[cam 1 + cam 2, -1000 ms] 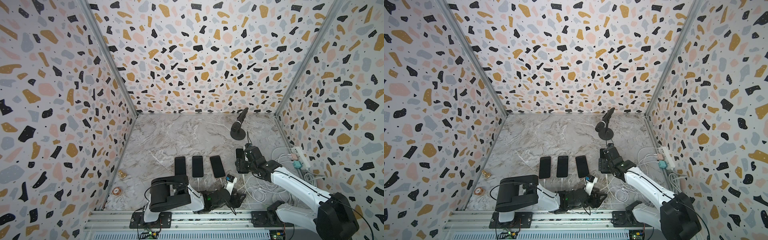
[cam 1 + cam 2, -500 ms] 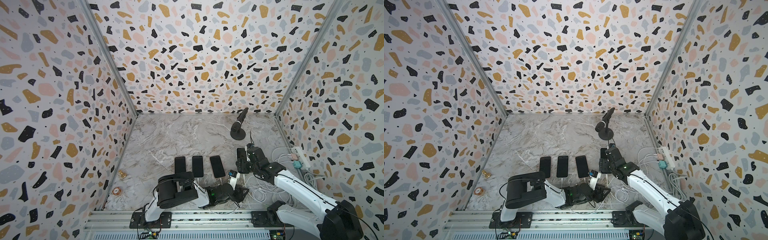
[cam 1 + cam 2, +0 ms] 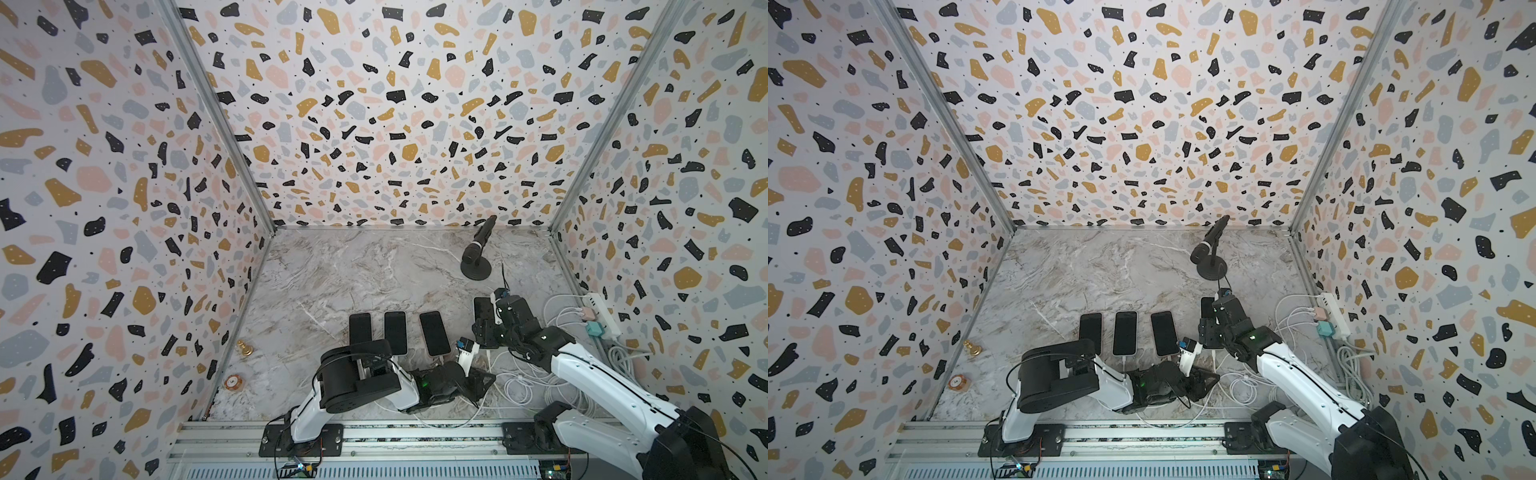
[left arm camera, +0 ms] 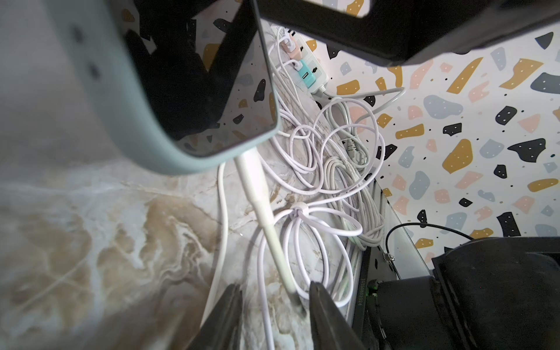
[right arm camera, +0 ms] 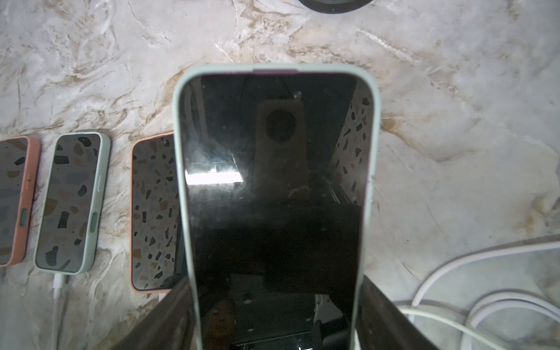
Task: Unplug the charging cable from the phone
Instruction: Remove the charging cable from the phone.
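Note:
The phone (image 5: 272, 188), dark-screened in a pale green case, stands at the right end of the row of phones in both top views (image 3: 482, 307) (image 3: 1207, 306). My right gripper (image 5: 275, 291) is shut on it, one finger against each long side. The white charging cable (image 4: 253, 177) is plugged into the phone's lower edge (image 4: 157, 151) and runs down between my left gripper's (image 4: 274, 300) jaws. Those jaws stand a little apart on either side of the cable, with gaps showing. In a top view the left gripper (image 3: 484, 380) lies low on the table just in front of the phone.
Three more phones (image 3: 395, 332) lie in a row to the left, some with cables. Loose white cable coils (image 3: 519, 384) cover the table at front right, leading to a power strip (image 3: 598, 311) by the right wall. A microphone stand (image 3: 476, 266) sits behind. A small gold piece (image 3: 243, 348) and a chip (image 3: 232, 382) lie at left.
My left arm has reached further right toward the phone's lower edge, and its jaws have narrowed around the cable. The right gripper has kept its hold on the phone.

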Robot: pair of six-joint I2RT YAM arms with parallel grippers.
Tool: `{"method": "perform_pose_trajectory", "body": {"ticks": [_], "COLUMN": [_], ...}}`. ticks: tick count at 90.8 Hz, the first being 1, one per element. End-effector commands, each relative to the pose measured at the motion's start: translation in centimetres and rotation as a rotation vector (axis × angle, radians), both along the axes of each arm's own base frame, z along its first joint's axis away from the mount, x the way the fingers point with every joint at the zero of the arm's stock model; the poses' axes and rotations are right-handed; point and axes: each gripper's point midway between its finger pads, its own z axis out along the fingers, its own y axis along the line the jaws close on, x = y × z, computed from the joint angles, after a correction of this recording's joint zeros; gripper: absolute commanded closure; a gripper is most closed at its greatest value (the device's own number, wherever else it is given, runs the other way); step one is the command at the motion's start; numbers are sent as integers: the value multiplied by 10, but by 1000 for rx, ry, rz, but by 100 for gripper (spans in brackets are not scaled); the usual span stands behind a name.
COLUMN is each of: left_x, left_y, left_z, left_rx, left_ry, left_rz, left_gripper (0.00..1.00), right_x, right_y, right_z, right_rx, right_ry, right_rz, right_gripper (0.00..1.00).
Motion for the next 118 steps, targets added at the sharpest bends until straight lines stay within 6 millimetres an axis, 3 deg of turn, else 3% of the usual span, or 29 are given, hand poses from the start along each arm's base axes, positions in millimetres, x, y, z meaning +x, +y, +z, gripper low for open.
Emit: {"method": "perform_pose_trajectory", "body": {"ticks": [1,32,38,42,66,99,118], "left_x": [2,0,0,-1,-2,-12,-10], "left_y": [-11,-11,-11,-11,-5,-4,-3], "left_z": [24,27,26,25,17,10,12], "left_rx": [-92,-101,-95,-94,-77,-63,-56], "left_ry": [-31,-33,-30,-27,-30,-39,-64], "left_rz": [-24,-34,-35,-36,-27,-31,-32], "left_gripper": [66,85,91,100,100,100,100], "right_x": [4,4,5,6,18,44,45], "right_y": [3,3,2,2,-2,-6,-7], "right_z": [13,11,11,12,19,51,55], "right_rx": [26,28,26,23,-7,33,33], "right_ry": [-51,-49,-51,-54,-73,-109,-96], "right_rz": [9,0,-3,-6,-36,-101,-106], "right_gripper": [100,100,100,100,100,100,100]}}
